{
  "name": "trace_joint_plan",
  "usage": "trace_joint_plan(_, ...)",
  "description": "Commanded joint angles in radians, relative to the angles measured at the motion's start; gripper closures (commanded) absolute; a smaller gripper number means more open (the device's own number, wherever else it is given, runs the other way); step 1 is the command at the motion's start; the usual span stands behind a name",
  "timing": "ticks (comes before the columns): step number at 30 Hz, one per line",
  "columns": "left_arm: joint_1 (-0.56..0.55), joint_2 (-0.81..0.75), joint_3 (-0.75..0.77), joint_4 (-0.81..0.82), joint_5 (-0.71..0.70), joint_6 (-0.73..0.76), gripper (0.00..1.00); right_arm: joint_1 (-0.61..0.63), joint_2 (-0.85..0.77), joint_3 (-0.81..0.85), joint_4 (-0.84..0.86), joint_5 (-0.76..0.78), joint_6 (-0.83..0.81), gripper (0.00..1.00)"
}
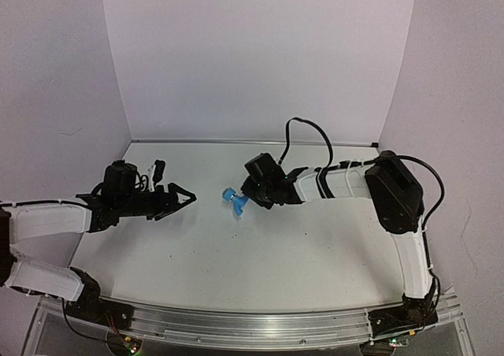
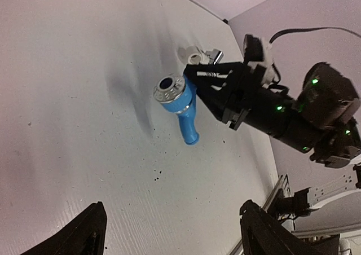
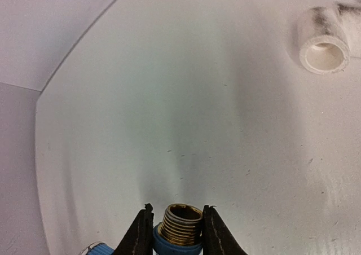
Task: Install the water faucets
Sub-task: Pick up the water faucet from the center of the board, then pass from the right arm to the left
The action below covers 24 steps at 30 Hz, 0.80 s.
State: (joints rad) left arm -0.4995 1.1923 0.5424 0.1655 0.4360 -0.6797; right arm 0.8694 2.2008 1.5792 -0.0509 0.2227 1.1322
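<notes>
Blue plastic marked the faucet in the overhead view, pinched in the right gripper over the middle of the white table, while the left gripper sat just to its left with its jaws spread wide and nothing between them. Seen from the left wrist, the faucet hung from the right gripper with its silver-ringed mouth facing the camera and its blue stem angled down toward the near right; a soft shadow lay on the table to its left, and it appeared to be held clear of the surface. Two black fingertips of the left gripper framed the bottom of that view, well apart. Just beyond the right gripper lay a small white fitting touching a shiny silver part, too small to identify. From the right wrist, the right gripper was clamped on the faucet, one finger on either side of its brass-coloured threaded end, and a white pipe fitting lay on the table at the far right, its open end toward the camera.
</notes>
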Motion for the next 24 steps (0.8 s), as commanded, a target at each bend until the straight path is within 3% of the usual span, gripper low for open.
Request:
trace_joint_plan(1, -0.028, 0.150, 0.108, 0.191, 0.113, 0.065, 0.19, 0.018, -0.146, -0.036, 0.127, -0.027, -0.003, 1.00)
trace_joint_plan(8, -0.108, 0.353, 0.216, 0.382, 0.072, 0.095, 0.21, 0.023, -0.200, -0.050, 0.147, -0.080, 0.044, 1.00)
trace_joint_plan(13, -0.171, 0.428, 0.286, 0.398, -0.013, 0.107, 0.20, 0.036, -0.218, -0.059, 0.148, -0.104, 0.049, 1.00)
trace_joint_plan(16, -0.191, 0.437, 0.284, 0.415, -0.109, 0.075, 0.26, 0.050, -0.239, -0.079, 0.150, -0.075, 0.047, 1.00)
trace_joint_plan(19, -0.212, 0.443, 0.281, 0.419, -0.218, 0.036, 0.41, 0.059, -0.253, -0.093, 0.161, -0.054, 0.062, 1.00)
trace_joint_plan(24, -0.242, 0.462, 0.289, 0.443, -0.316, -0.013, 0.53, 0.081, -0.261, -0.101, 0.181, -0.024, 0.085, 1.00)
